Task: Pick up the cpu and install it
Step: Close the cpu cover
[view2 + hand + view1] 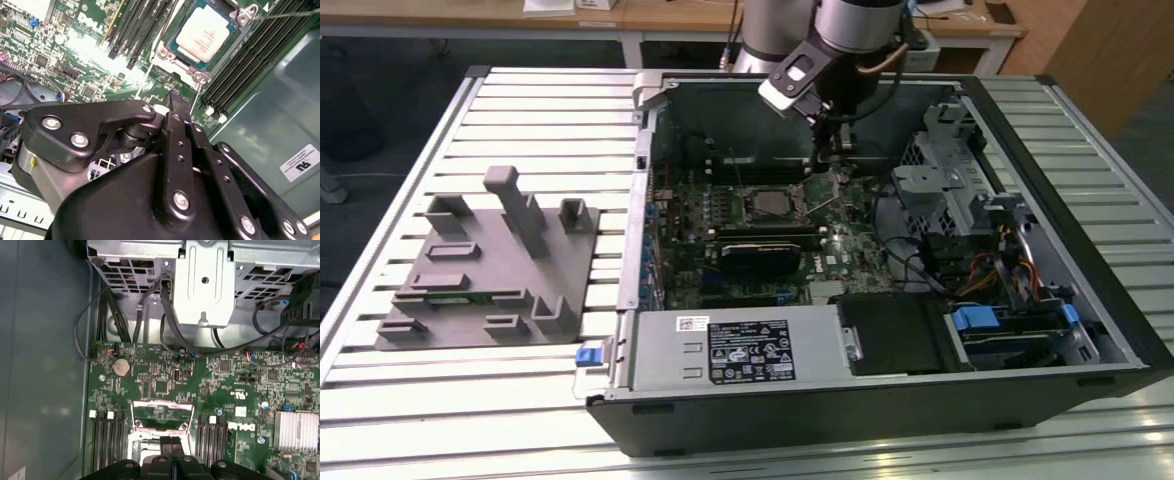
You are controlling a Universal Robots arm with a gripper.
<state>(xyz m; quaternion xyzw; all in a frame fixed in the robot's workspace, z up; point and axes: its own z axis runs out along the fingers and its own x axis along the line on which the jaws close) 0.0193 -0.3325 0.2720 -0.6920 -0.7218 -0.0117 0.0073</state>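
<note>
The cpu (202,34), a small square chip with a silver-grey top, lies flat in the motherboard socket (172,47) inside the open computer case. My gripper (178,102) hangs just above the board, a short way off the socket's edge and apart from the chip. Its two black fingers (165,447) are pressed together with nothing between them. In the exterior view the gripper (834,150) is inside the case, above the socket (771,207) and toward the case's far wall. A thin metal lever (285,15) runs beside the socket.
A grey tray (400,315) of plastic blocks lies on the slatted table at the exterior view's left. Memory slots (240,70) flank the socket. A drive cage (947,170), loose cables (165,330), a heatsink (296,431) and the power supply (734,350) crowd the case.
</note>
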